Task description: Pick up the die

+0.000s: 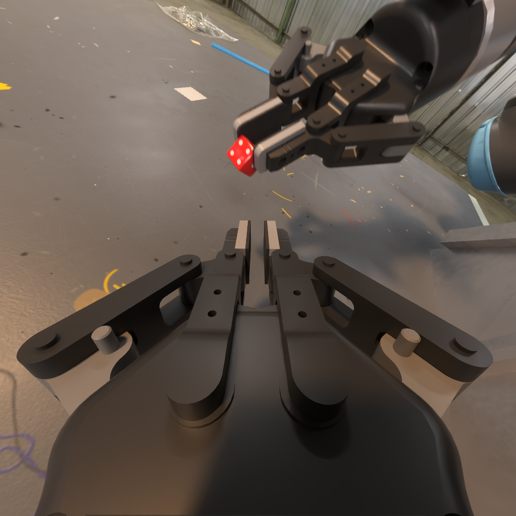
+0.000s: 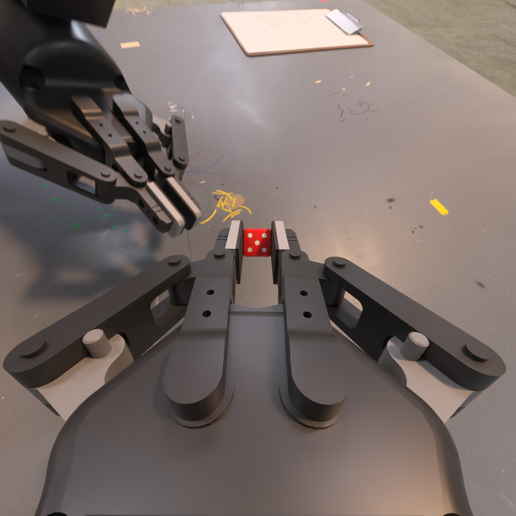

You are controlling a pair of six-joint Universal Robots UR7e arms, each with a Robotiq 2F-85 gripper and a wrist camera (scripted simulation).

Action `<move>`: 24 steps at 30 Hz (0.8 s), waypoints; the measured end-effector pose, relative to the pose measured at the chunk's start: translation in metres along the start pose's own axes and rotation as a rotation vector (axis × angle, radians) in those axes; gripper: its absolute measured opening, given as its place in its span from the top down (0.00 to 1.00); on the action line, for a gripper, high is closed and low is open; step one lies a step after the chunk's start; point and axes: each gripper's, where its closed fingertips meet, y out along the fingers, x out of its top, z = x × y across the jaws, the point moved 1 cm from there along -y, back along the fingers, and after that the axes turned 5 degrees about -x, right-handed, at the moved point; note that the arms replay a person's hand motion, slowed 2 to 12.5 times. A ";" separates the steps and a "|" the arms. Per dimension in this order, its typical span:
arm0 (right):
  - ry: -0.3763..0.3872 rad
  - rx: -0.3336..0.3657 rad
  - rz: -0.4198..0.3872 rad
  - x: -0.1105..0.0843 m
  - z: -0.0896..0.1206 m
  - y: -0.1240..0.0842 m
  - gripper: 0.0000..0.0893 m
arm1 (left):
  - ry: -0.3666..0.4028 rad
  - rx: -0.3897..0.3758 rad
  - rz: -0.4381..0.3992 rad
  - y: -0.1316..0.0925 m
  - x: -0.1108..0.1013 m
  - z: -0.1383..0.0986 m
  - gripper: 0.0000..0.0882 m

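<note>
Right wrist view, from left to right with the die as my landmark: to the left of the die [image 2: 257,242] I see the left tool [image 2: 183,220], its two fingers almost together with nothing between them, hanging just beside the die and over the grey surface [image 2: 363,173]. Then comes the die itself, red with white dots, clamped between the pads of my right tool [image 2: 257,238]. Far behind the die, to the right, a clipboard [image 2: 296,30] lies on the surface.

From the left wrist view I judge the die [image 1: 241,155] is already lifted, because it sits only at the fingertips of the right tool [image 1: 247,145], clear of the surface.

I think the die is light, rigid and smooth, so it can slip; the hold must stay on two opposite flat faces, not on corners.
</note>
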 end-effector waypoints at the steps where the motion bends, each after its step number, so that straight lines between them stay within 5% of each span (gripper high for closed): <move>1: -0.005 -0.005 0.010 -0.004 0.002 0.001 0.80 | 0.001 0.006 -0.002 0.000 0.001 0.001 0.90; 12: -0.030 -0.023 0.108 -0.036 0.018 0.009 0.80 | -0.033 0.010 -0.003 0.004 0.007 0.008 0.89; 24: -0.050 -0.062 0.083 -0.038 0.022 0.008 0.80 | -0.132 -0.092 0.055 0.018 0.011 0.007 0.85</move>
